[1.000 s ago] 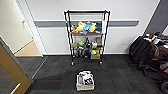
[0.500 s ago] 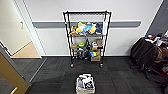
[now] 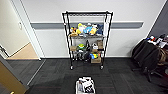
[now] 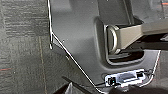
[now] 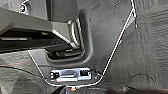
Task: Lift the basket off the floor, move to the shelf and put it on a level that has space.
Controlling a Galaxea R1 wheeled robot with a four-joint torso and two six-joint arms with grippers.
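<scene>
One basket (image 3: pixel 85 85) sat on the dark carpet (image 3: pixel 120 80), well short of the shelf (image 3: pixel 87 40) against the wall, whose top level (image 3: pixel 86 13) was bare. Whether either gripper was open or closed could not be told.

White wall (image 3: pixel 50 15), dark carpet (image 3: pixel 57 75), open doorway (image 3: pixel 15 45) left.

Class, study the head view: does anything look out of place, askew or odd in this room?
The basket sits on the carpet in front of the shelf rather than on a tier, while the top level looks bare. Dark clothing is heaped over a chair at the right. Nothing looks spilled.
</scene>
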